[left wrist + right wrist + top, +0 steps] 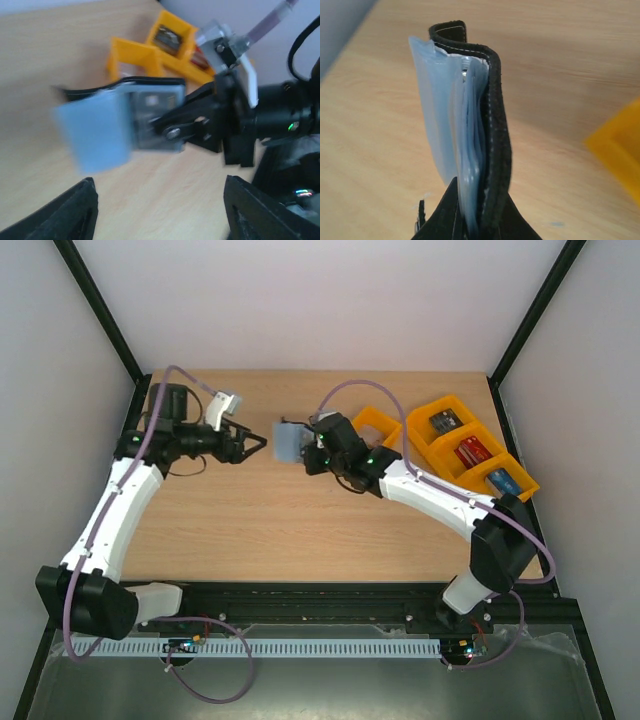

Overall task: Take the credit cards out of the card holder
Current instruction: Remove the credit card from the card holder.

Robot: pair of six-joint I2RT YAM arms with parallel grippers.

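now right pincer (306,449) clamps the card holder (287,440); left pincer (256,447) gapes wide, empty

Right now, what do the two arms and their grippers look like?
The left arm and right arm have white shells with black joints and bases. The left gripper and right gripper are black with tapered fingers. A mauve cable loops along each arm; a green light shows on the right wrist.

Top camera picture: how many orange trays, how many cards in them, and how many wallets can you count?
Orange trays: 2, the small tray and the big tray
Cards in the big tray: 3, the dark card, red card and blue card
Black card holder: 1
Total: 6
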